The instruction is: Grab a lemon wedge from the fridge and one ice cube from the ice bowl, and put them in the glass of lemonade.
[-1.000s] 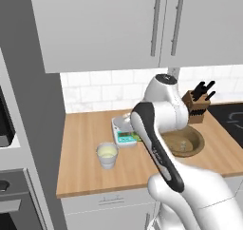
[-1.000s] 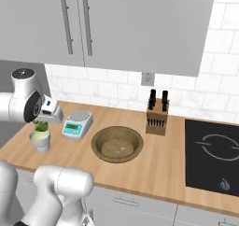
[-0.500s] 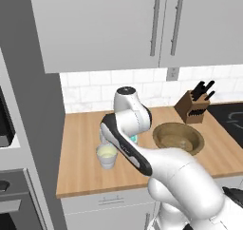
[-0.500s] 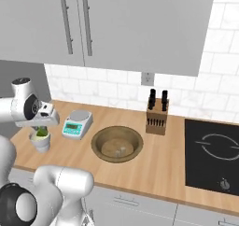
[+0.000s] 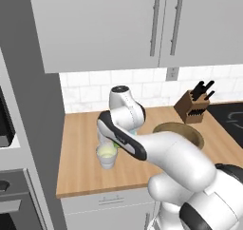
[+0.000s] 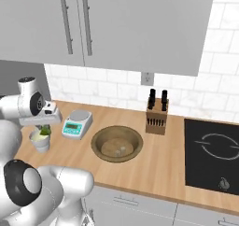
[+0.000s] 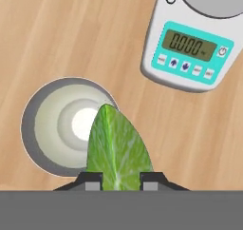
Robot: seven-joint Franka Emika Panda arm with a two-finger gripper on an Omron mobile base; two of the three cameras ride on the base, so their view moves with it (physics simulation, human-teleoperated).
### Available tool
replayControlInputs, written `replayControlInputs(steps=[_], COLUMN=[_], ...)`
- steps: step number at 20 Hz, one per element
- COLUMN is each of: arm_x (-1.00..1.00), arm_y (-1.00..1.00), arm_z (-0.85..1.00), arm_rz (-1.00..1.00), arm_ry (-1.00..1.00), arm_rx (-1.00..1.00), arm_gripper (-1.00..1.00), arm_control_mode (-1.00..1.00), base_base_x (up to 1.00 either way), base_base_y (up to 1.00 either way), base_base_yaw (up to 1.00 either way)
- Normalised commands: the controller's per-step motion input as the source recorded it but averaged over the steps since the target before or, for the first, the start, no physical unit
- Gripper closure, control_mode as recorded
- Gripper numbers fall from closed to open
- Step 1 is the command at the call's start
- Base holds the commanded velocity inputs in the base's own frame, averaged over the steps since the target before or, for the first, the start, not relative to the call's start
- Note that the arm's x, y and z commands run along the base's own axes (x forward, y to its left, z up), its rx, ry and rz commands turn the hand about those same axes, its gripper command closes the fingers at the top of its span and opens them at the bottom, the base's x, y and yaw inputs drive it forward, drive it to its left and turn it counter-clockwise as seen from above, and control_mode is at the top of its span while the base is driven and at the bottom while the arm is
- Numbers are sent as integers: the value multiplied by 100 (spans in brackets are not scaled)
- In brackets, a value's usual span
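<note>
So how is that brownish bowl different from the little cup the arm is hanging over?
The ice bowl is wide, shallow and brownish; the glass of lemonade is small, pale and narrower. The gripper holds the lemon wedge over the glass, while nothing hangs above the bowl. Both are round and stand upright on the wooden counter.

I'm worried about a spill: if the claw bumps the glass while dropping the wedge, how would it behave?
The glass looks small and narrows toward its base, so a sideways knock would probably tip it. It stands free on the smooth counter, so a light nudge might just slide it. The claw holds the wedge over its rim, so a straight drop could hit it.
</note>
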Motion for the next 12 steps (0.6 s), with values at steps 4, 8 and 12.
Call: replayControlInputs(steps=[4, 8, 12], arm_x=[11, 0, 0], arm_y=[19, 7, 12], arm_z=[9, 7, 0], arm_rz=[-7, -1, 0], arm_ry=[-5, -2, -1], arm_rx=[0, 0, 0], arm_gripper=[100, 100, 100], arm_control_mode=[-100, -100, -100], base_base_x=[0, 0, 0], base_base_y=[0, 0, 0], base_base_yaw=[0, 0, 0])
